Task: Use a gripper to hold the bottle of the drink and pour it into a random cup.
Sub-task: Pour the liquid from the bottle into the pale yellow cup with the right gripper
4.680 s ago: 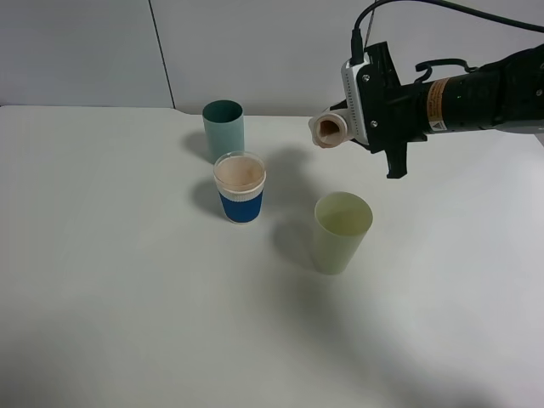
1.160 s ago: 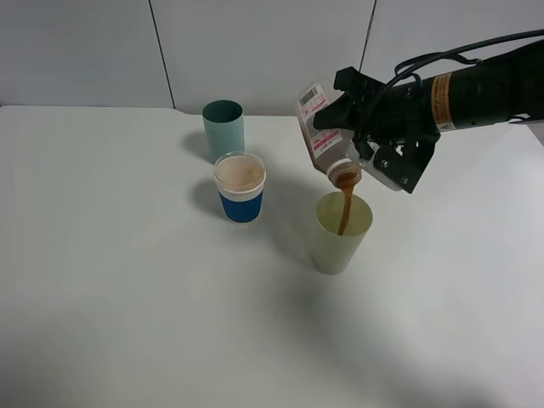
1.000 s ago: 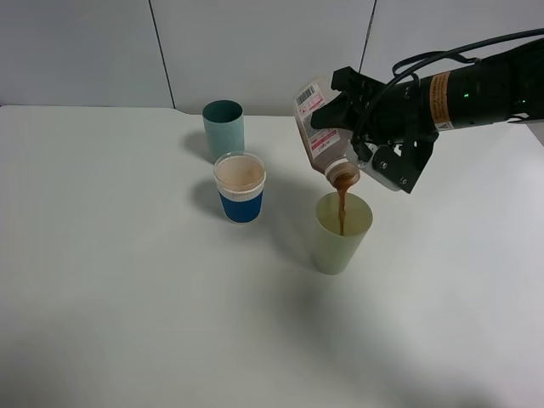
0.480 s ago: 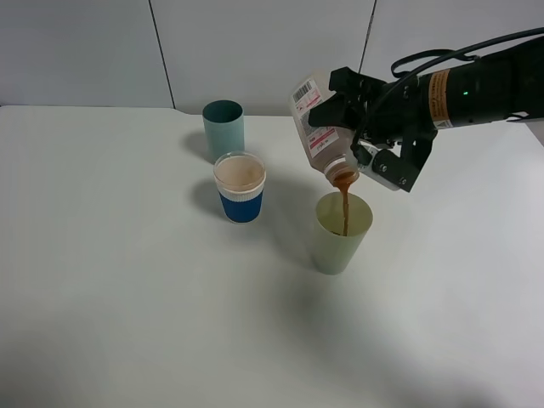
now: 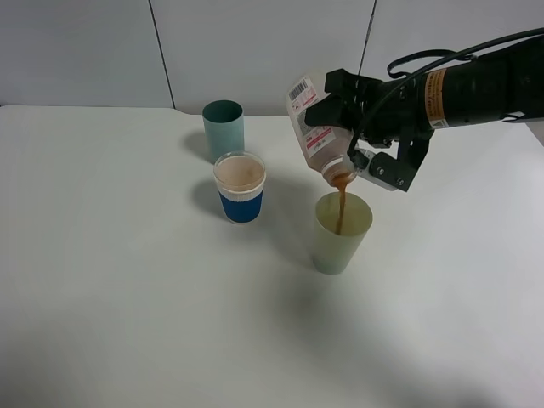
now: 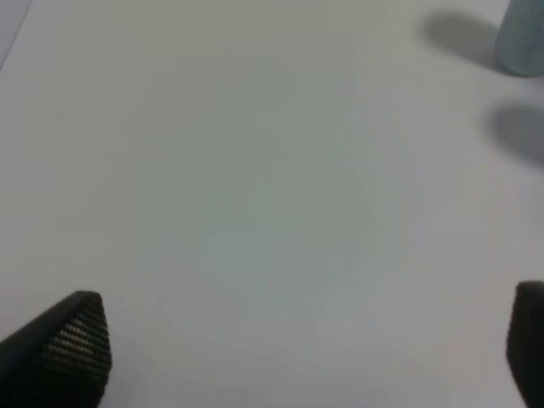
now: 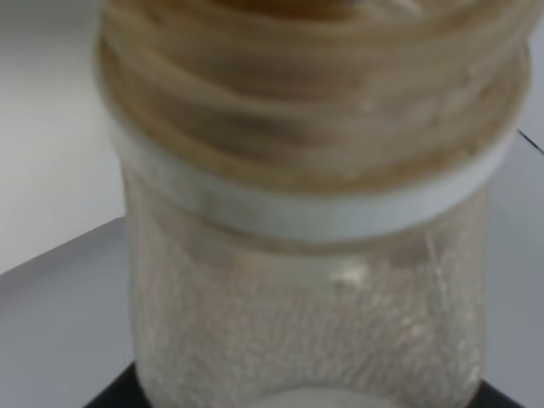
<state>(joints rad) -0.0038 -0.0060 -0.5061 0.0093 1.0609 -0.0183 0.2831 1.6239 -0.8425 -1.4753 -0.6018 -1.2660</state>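
My right gripper (image 5: pixel 357 127) is shut on the bottle (image 5: pixel 316 134), a whitish bottle with a pink label, and holds it tipped mouth-down above the pale yellow-green cup (image 5: pixel 341 232). A thin stream of the brown drink (image 5: pixel 340 202) runs from the bottle's mouth into that cup. The right wrist view is filled by the bottle's threaded neck (image 7: pixel 314 187), wet with brown liquid. My left gripper (image 6: pixel 297 340) is open over bare table; only its two black fingertips (image 6: pixel 72 336) show. The left arm is out of the exterior view.
A clear cup with a blue sleeve (image 5: pixel 240 189), holding pale brown liquid, stands left of the yellow-green cup. A teal cup (image 5: pixel 223 129) stands behind it, and its base shows in the left wrist view (image 6: pixel 520 42). The white table (image 5: pixel 127 297) lies all around.
The bottle went from lying level, mouth toward the camera, to tipped over the yellow-green cup and pouring. In the last second its base has risen a little and the stream has kept running.
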